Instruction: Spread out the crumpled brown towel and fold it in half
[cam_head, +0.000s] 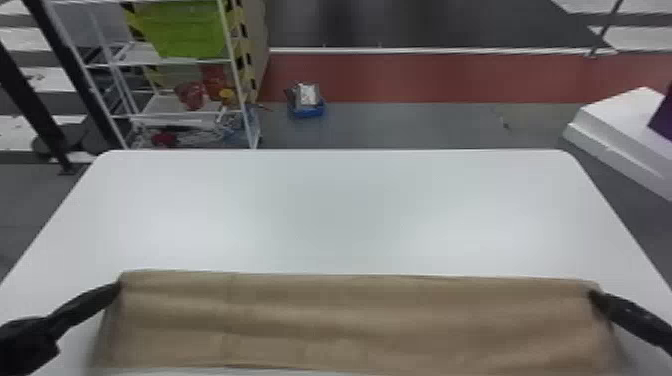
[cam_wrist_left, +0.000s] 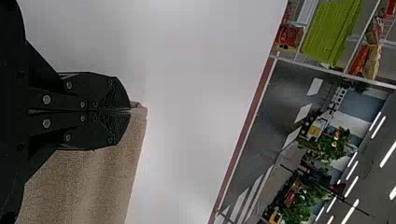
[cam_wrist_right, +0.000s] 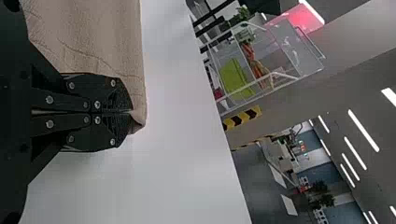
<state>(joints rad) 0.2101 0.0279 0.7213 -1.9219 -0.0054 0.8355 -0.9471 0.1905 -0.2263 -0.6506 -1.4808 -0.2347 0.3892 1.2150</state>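
At 6 o'clock in the head view, nearest, the brown towel (cam_head: 350, 320) lies opened into a long band across the near part of the bench (cam_head: 340, 210), a few soft ripples running along it. A thin strip of white shows past its near edge; its far edge runs almost straight from side to side.

At 8 o'clock the left gripper (cam_head: 118, 290) is at the towel's far corner, jaws closed together with a bit of cloth poking past their tips. At 4 o'clock the right gripper (cam_head: 593, 296) has the opposite far corner, its jaws also closed, cloth pinched at the tips and slightly bunched.

Beyond the bench, a white stepped block (cam_head: 617, 112) stands between 2 and 3 o'clock. Between 10 and 11 is a white-framed shelf (cam_head: 172, 115) with a green crate (cam_head: 182, 30) high up and red items (cam_head: 192, 95) below. Between 11 and 12, a blue tray (cam_head: 306, 111) of things sits on the floor. Farther off, at 12, runs a red floor strip (cam_head: 430, 77).
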